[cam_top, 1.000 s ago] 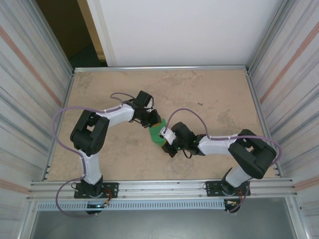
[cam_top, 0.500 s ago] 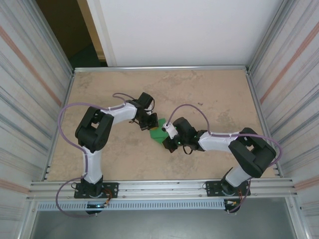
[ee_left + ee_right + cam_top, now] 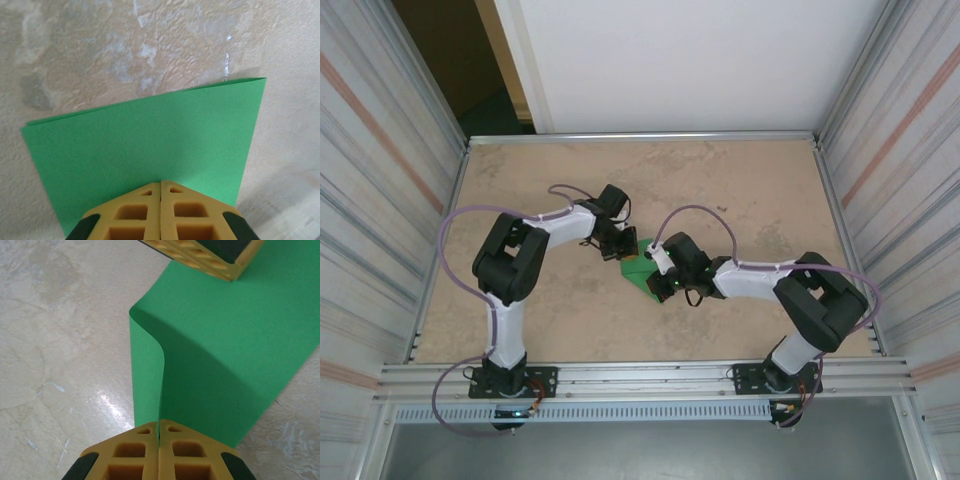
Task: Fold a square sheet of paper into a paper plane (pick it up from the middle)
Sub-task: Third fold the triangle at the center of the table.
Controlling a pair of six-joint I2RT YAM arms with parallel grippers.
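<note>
L hand (image 3: 160, 183) shut, pressing on top of the paper (image 3: 150, 135), in from its edges. R hand (image 3: 158, 423) clamped on the opposite end, where a loose fold curls in, prob. to hold layers aligned for creasing. Paper spans between both hands, low over desk (image 3: 100, 45). Far edges free, open desk all round.

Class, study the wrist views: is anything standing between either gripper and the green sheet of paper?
Nothing visible. The left gripper is shut and presses on top of the paper; the right gripper is shut directly on an edge of the green sheet of paper.
</note>
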